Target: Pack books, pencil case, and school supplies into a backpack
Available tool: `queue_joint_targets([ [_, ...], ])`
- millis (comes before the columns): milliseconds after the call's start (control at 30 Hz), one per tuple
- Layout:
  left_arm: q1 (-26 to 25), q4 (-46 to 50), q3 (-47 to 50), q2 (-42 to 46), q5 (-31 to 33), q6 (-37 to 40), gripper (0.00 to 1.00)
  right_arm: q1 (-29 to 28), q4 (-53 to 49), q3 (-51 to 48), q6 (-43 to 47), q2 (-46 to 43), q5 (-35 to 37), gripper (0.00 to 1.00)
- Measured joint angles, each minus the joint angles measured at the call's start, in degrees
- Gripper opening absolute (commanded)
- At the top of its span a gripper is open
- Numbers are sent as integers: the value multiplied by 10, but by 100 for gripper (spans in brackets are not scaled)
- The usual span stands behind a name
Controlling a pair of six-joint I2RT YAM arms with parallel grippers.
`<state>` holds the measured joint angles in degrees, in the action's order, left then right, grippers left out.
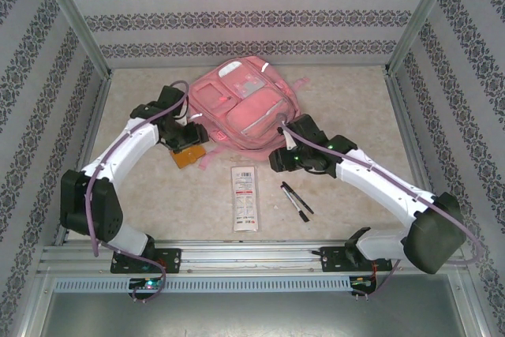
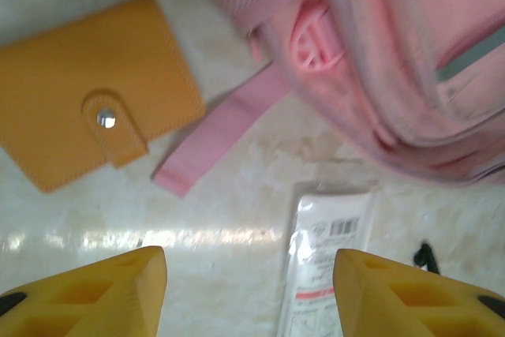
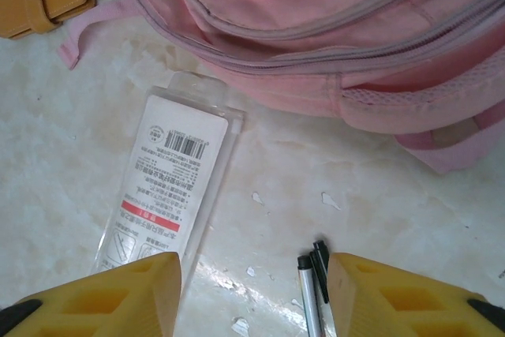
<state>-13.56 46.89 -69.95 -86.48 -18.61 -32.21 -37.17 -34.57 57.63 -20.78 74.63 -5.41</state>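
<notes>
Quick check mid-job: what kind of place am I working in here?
Probably a staged robot test booth, not a real room: damask-striped wallpaper panels held by bare aluminium posts, a marble-look tabletop, and a slotted aluminium rail carrying both arm bases.

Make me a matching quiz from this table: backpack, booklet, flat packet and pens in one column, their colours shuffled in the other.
Things:
1. backpack
2. booklet
3. flat packet
4. pens

Colours:
A. black
B. white with red print
C. pink
D. orange

Pairs: 1-C, 2-D, 3-B, 4-A.
</notes>
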Motion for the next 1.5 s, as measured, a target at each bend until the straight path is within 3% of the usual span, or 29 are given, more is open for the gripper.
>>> queue_joint_targets([
  [333,-26,-22,139,48,-58,-14,57,-23,-49,-50,-66,13,0,53],
  [667,-30,-45,146,74,-50,-31,61,-23,-59,-62,-84,13,-3,52],
  [933,-9,-82,-34,-94,1,-26,66,-24,-10,-32,-116,11,4,53],
  [1133,13,-127,-104,-231,10,-53,65,-24,13,-32,-135,4,26,54],
  [1267,15,-130,-149,-296,23,-69,53,-24,26,-32,-139,4,30,53],
  [1367,15,-132,-170,-307,24,-80,20,-25,35,-30,-137,8,31,53],
  [1500,16,-136,-176,-304,28,-93,2,-25,62,-11,-133,53,32,52],
])
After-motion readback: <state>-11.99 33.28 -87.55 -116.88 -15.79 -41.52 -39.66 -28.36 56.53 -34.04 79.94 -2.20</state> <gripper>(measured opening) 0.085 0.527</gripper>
